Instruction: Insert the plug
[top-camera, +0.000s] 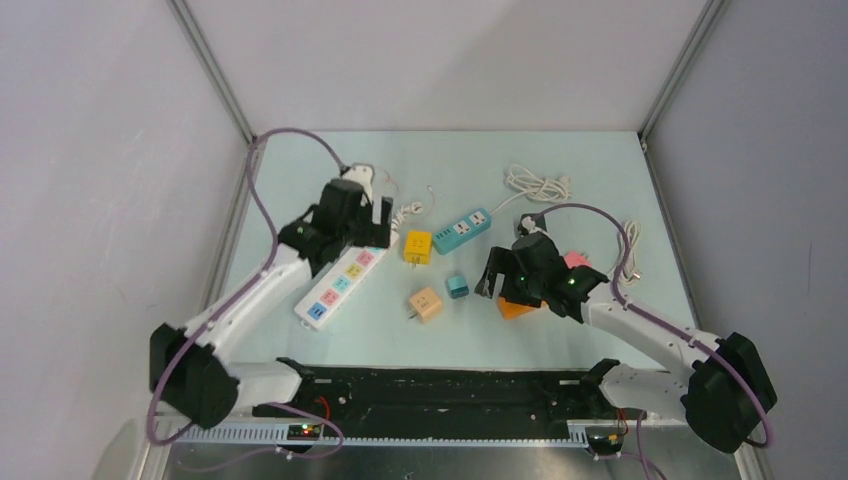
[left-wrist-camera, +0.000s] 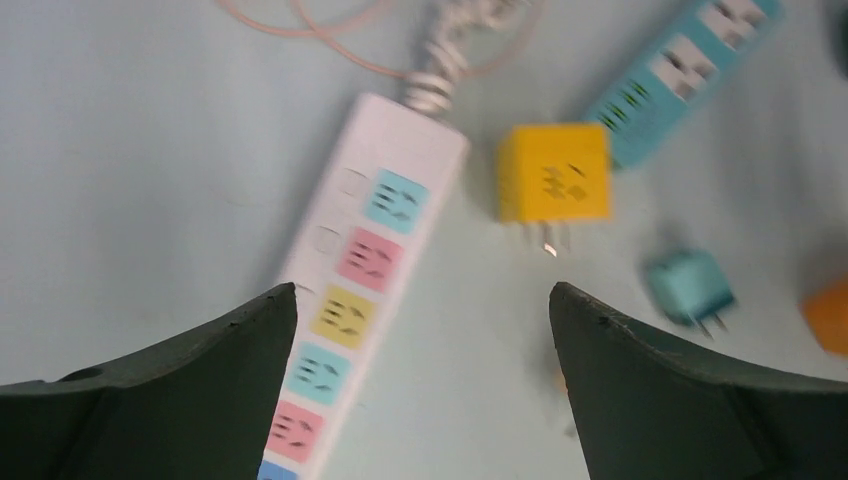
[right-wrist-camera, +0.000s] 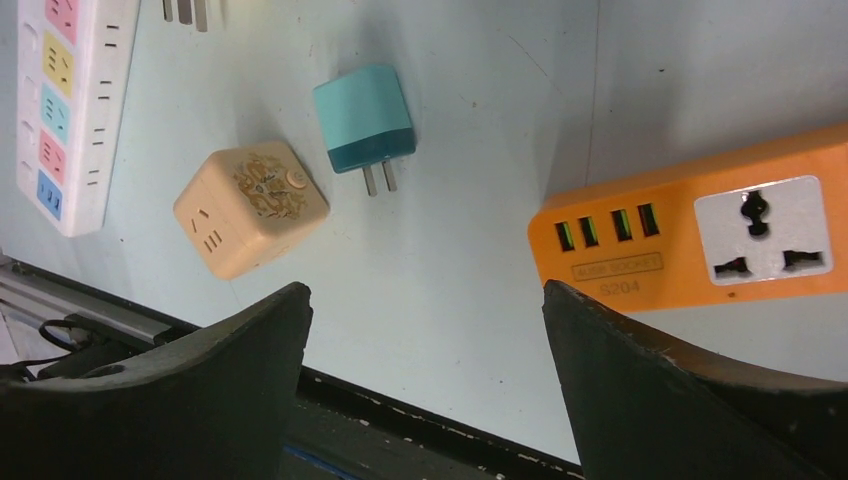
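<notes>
A: Where do we stand? Our left gripper (left-wrist-camera: 422, 300) hangs with its fingers wide apart and nothing between them. It is above the white strip (left-wrist-camera: 360, 260), which lies aslant, nearer the bench's left edge than its middle.

B: Our right gripper (right-wrist-camera: 425, 295) is just as wide and just as empty. It is over the near-right part of the bench, beside the orange strip (right-wrist-camera: 700, 235). So we have no plug in hand yet.

A: Which plug do we take? The yellow cube plug (left-wrist-camera: 555, 172) lies on its side just beside the far end of the white strip, with its prongs pointing roughly toward the near edge. The teal plug (right-wrist-camera: 364, 118) lies flat near the middle of the bench, between the beige cube (right-wrist-camera: 250, 208) and the orange strip.

B: We cannot tell from the task which one is meant. We judge either would handle alike: a light, rigid plastic shell, smooth and likely to slip or twist if we pinch a corner.

A: Then we close on two flat opposite faces of the body. We stay well back from the prongs, which we'd rather not bend or cover.

B: Agreed. The strip looks light too and may slide when we push in, so we expect the spare arm to steady it.
</notes>
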